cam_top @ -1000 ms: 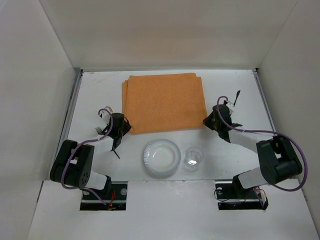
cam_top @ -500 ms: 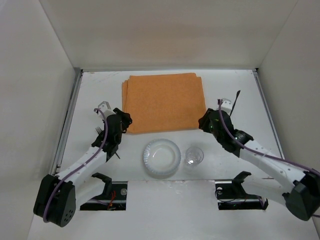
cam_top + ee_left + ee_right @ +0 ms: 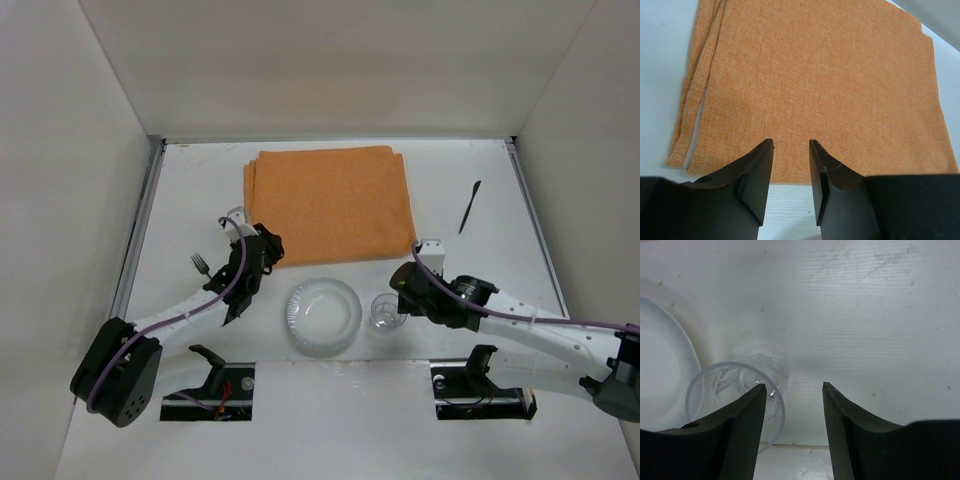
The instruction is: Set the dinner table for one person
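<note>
A coarse-woven orange placemat [image 3: 815, 75] is seen past the left claw [image 3: 791, 144], narrowly spread and empty. A clear round glass [image 3: 722, 385] is partly hidden by the spread right claw [image 3: 794, 386].

We count one large matte white dinner table [image 3: 200, 180], one orange woven cloth placemat [image 3: 330, 205] with layered edges, one round white plate [image 3: 322, 315], one clear drinking glass [image 3: 386, 312], one small grey-tined fork [image 3: 200, 265], one slim black utensil [image 3: 469, 206], and one dark, partly hidden piece [image 3: 237, 309] of unclear kind.

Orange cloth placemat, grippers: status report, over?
Left gripper open, over near edge of orange cloth placemat; right gripper open beside clear glass cup. White tabletop: placemat bare.
</note>
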`<action>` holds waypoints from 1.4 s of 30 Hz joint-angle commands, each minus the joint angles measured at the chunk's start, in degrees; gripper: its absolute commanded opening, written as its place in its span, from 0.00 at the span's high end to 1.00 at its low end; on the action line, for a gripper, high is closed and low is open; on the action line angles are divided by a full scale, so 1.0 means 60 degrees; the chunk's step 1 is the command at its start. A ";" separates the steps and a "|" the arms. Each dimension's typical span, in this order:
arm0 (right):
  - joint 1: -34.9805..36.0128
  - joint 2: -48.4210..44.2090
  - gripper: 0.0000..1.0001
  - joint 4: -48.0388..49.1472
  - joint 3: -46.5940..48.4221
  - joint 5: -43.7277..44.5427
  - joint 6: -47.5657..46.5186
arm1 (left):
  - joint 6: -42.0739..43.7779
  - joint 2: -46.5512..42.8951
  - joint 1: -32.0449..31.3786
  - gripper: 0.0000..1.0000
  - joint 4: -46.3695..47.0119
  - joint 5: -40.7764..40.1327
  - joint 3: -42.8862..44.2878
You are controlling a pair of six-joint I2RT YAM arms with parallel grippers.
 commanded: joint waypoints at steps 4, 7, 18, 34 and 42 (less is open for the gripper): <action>-0.0145 0.0297 0.61 0.1150 -0.0585 -0.0600 0.0228 | 0.0141 -0.0402 0.0088 0.66 0.0686 -0.0161 -0.0406; -0.0526 0.0268 0.82 0.1694 -0.0835 -0.0718 0.0169 | 0.0127 -0.0373 0.0073 0.66 0.0729 -0.0161 -0.0406; -0.3012 0.0483 0.91 0.3549 0.2120 -0.0526 -0.2815 | 0.0068 0.0286 0.0029 0.62 0.1139 -0.0074 -0.0362; -0.6576 0.9757 0.90 0.4142 1.0852 -0.2270 -0.4709 | 0.0054 0.0447 0.0512 0.61 0.1257 0.0044 -0.0597; -0.6767 1.1458 0.90 0.3526 1.2333 -0.2491 -0.4709 | 0.0039 0.0404 0.0630 0.61 0.1330 0.0015 -0.0655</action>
